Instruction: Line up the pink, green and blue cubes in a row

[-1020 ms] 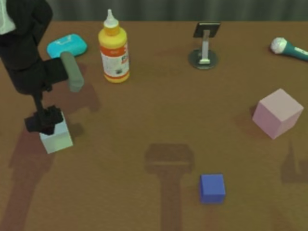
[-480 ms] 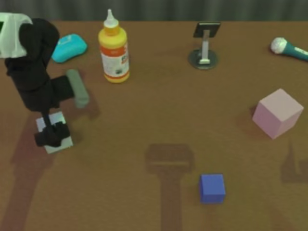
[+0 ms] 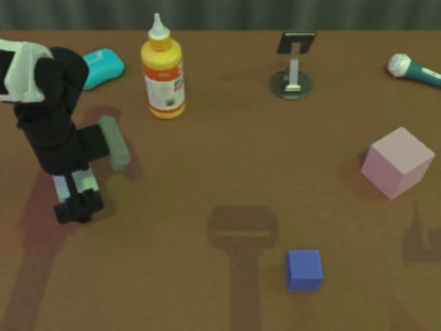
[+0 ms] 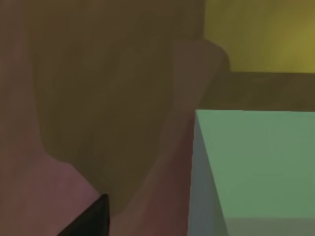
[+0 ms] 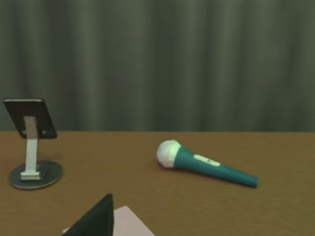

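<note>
The green cube sits near the table's left edge, mostly covered by my left arm. My left gripper hangs over the cube's front side. In the left wrist view the green cube fills one side, close up, and one dark fingertip stands clear of it, so the jaws are open. The blue cube lies at the front, right of centre. The pink cube rests at the right. My right arm is outside the top view; its wrist view shows one fingertip above the pink cube's corner.
An orange glue bottle and a turquoise bar stand at the back left. At the back centre is a phone stand, and a teal microphone lies at the back right.
My left arm has swung toward the table's front and its gripper has slid from the green cube's far side to its near side. The cubes have not moved.
</note>
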Controlling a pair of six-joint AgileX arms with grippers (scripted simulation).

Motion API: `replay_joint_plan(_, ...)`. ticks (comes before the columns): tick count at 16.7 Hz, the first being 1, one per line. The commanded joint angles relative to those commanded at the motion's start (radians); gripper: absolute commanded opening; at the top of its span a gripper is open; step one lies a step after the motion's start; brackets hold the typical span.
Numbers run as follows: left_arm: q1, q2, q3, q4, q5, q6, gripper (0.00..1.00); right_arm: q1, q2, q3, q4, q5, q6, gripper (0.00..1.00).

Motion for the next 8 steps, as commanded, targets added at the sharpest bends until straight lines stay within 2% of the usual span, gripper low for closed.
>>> replay_joint_plan(8, 0.000, 0.000, 0.000, 0.000, 0.000, 0.000, 0.40, 0.000, 0.000, 0.000, 0.000, 0.000, 0.000, 1.00)
